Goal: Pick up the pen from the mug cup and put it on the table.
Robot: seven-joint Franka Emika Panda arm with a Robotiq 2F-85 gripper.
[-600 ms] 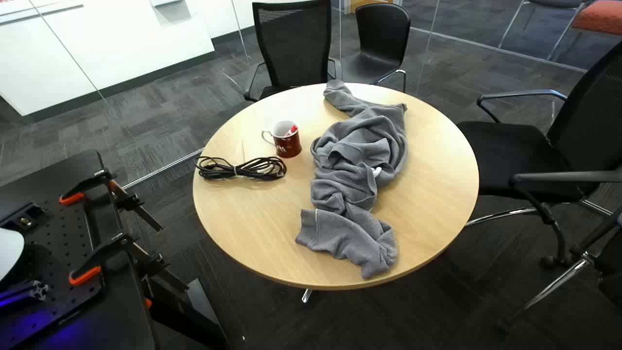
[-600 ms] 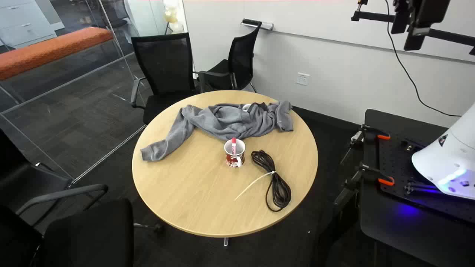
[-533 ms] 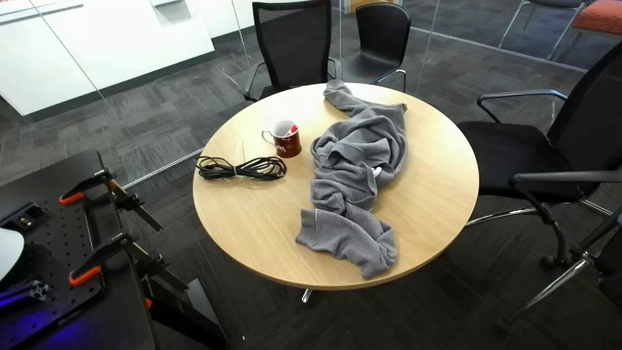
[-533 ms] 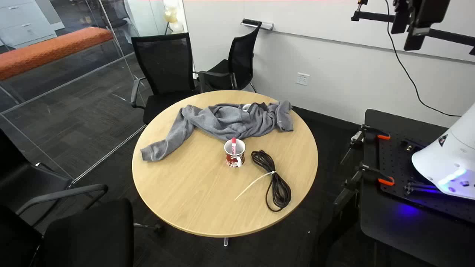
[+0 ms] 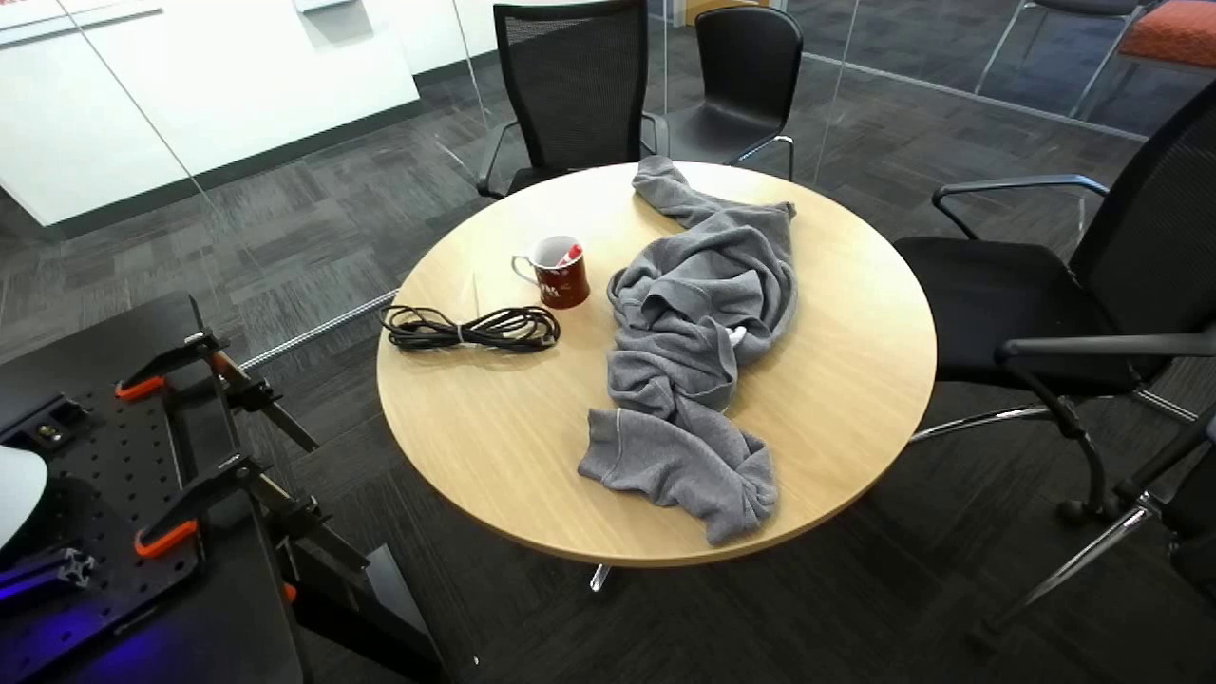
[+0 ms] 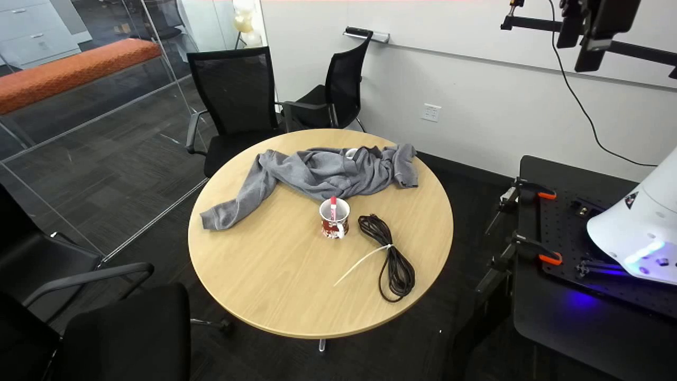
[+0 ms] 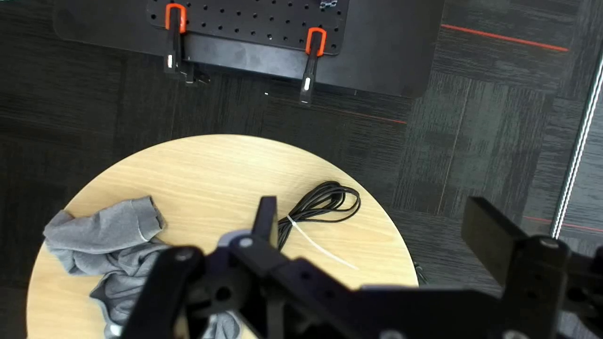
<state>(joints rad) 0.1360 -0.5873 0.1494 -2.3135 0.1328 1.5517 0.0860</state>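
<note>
Hardly anything differs from the earlier exterior frames. The pen (image 6: 333, 207) is where it was — inside the mug cup (image 6: 330, 226), red end up at the rim, lower part hidden within — and the mug cup has kept its place on the round table (image 6: 275, 286). In an exterior view the handle (image 5: 522, 269) points left and the pen leans toward the right, just as before. There the grey cloth (image 5: 698, 285) lies to the right of the mug cup, near it but apart, its folds unchanged; something white (image 5: 736, 335) shows among them, too small to name. The coiled black cable (image 6: 396, 267) has not shifted either: in an exterior view it lies right of the mug cup and reaches nearer, its pale tie (image 6: 361, 264) trailing left and near.

The gripper (image 7: 371, 209) is spread wide: in the wrist view its fingers (image 7: 490, 235) stand well apart, with part of the cable, the table and the dark floor (image 7: 433, 188) showing through the gap. In an exterior view it hangs high on the right, partly cut off by the edge and well apart from the mug cup; if it has moved since the earlier frame, the shift is too slight to tell. Also on the right, the black side table (image 6: 566, 317), its orange-tipped clamps (image 6: 551, 259) and the white robot base (image 6: 634, 227) are as they were.
</note>
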